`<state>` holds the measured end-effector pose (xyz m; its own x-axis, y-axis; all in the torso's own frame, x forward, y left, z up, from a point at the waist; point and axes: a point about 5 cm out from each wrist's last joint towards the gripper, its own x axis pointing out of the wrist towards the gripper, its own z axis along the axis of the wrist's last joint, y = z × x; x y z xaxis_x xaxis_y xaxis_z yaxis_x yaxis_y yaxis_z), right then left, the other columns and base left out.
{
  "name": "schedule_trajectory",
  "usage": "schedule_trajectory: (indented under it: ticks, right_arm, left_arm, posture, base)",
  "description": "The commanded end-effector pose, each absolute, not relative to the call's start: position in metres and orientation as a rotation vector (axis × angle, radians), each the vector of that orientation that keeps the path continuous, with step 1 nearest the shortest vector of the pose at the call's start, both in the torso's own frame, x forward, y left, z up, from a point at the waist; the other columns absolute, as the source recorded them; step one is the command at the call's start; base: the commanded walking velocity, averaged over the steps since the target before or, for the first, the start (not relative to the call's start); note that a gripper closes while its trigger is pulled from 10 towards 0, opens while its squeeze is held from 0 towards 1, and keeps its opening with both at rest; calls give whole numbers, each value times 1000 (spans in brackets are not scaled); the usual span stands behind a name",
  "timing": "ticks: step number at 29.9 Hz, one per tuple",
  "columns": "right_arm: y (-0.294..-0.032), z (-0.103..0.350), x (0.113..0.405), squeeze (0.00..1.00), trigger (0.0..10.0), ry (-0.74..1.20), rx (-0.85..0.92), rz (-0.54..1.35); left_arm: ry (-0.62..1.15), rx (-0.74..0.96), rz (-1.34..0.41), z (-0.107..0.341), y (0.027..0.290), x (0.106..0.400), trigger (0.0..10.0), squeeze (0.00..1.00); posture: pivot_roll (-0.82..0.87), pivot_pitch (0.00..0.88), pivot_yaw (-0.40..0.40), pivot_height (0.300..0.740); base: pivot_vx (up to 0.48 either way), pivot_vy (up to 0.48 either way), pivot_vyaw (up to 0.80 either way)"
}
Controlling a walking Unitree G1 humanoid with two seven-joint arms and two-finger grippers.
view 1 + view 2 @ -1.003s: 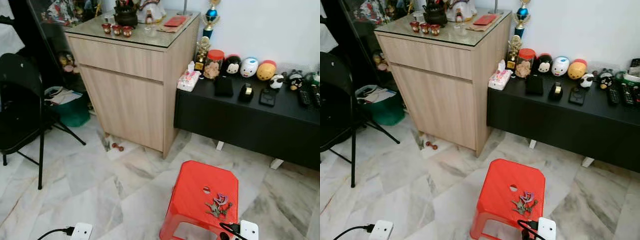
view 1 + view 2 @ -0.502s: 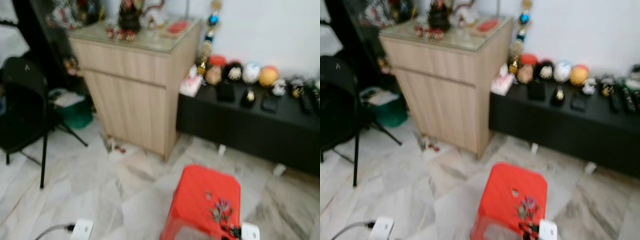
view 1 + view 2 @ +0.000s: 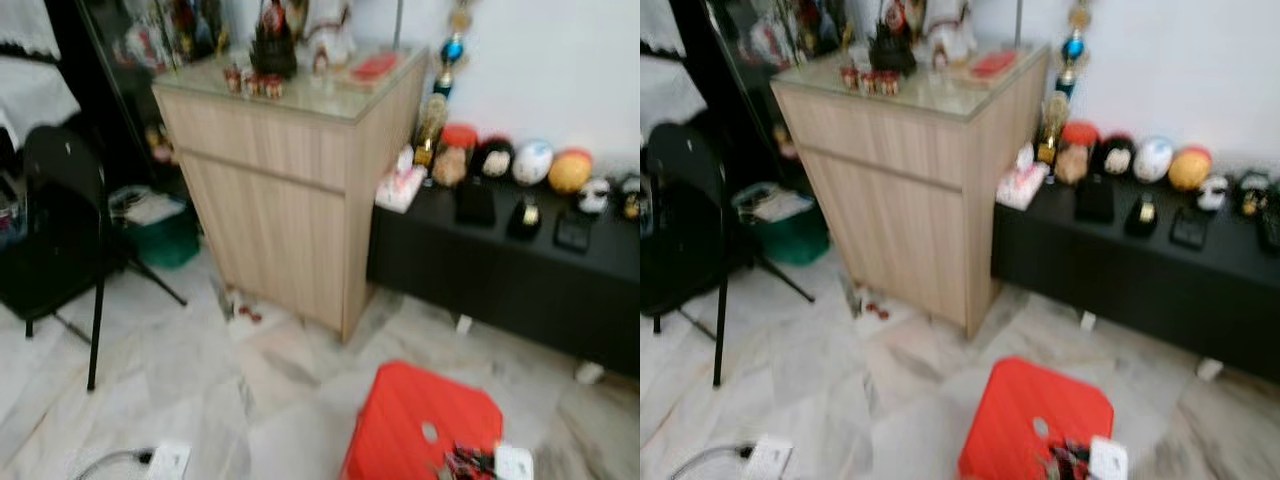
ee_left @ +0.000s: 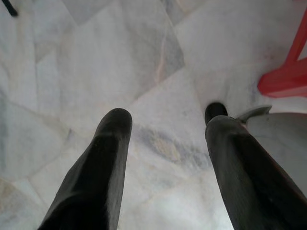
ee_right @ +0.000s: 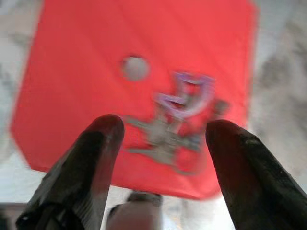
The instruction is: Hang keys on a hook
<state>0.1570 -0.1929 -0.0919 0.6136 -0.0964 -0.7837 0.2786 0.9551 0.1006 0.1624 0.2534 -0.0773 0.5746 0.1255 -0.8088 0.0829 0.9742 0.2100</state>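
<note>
Keys (image 5: 180, 115) flat on red stool (image 5: 86, 38), at 4 o'clock of its round hole (image 5: 135, 67); purple ring or tag on top, grey blades splayed below. Not yet lifted. Blurred, so count of keys unclear.

Right claw (image 5: 165, 139) spread wide, poised above stool, fingers (image 5: 96, 143) straddling bunch at 9 and 3 o'clock. Likely lined up for a straight drop onto the pile. Nothing gripped.

Left claw (image 4: 168, 158) released, hanging over marble floor (image 4: 96, 57), stool leg at 2 o'clock. Idle, out of the way.

Head views soft with motion. Stool (image 3: 415, 420) cut off at 5 o'clock; keys there a dark smear beside white wrist block. Wooden cabinet (image 3: 290, 190) at 12 o'clock, black table (image 3: 500, 270) with figurines at 2 o'clock, black chair (image 3: 55, 230) at 9 o'clock.

No hook made out anywhere; target unknown.
</note>
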Motion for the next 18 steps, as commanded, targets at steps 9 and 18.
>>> schedule_trajectory:
  ticks: [9, 18]
  right_arm:
    - [-202, -87, 154, 0, 10000, 766, 234, -294]
    - [-208, -55, 199, 0, 10000, 498, 174, -224]
  left_arm:
    - [973, 232, 28, -80, 252, 157, 10000, 0]
    - [974, 243, 19, -80, 252, 156, 10000, 0]
  posture:
    - [57, 0, -14, 740]
    - [37, 0, -14, 740]
  base:
    - [0, 0, 0]
    - [0, 0, 0]
